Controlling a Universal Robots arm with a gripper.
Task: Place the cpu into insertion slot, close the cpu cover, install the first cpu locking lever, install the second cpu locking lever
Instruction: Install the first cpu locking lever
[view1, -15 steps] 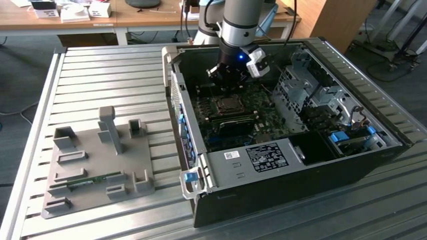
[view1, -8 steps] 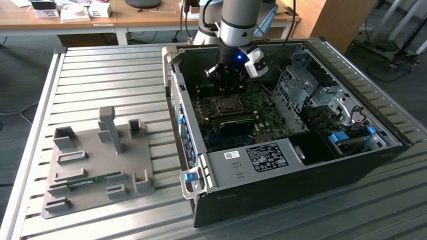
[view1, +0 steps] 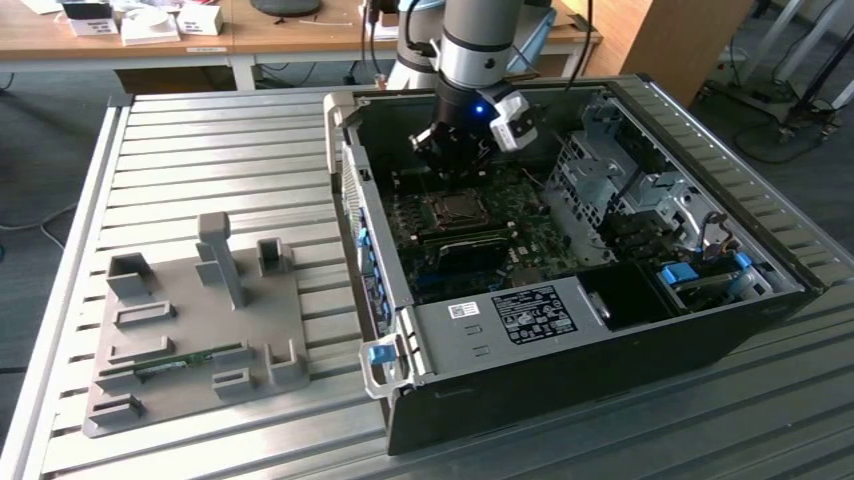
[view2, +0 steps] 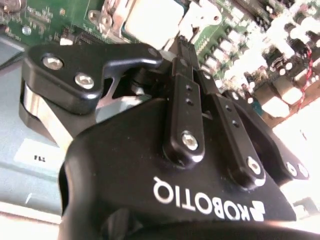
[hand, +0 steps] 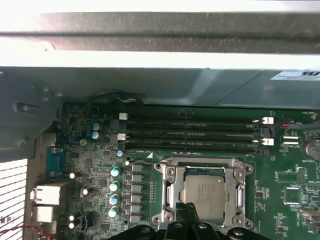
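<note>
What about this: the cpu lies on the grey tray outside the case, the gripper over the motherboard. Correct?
No. The first wrist view shows the cpu seated on the motherboard, not on the tray; the gripper is over the motherboard.

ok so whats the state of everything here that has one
cpu: seated in its socket
cpu cover: down flat around the cpu
tool: shut, tips just over the socket's edge
computer case: side open, motherboard exposed
</note>
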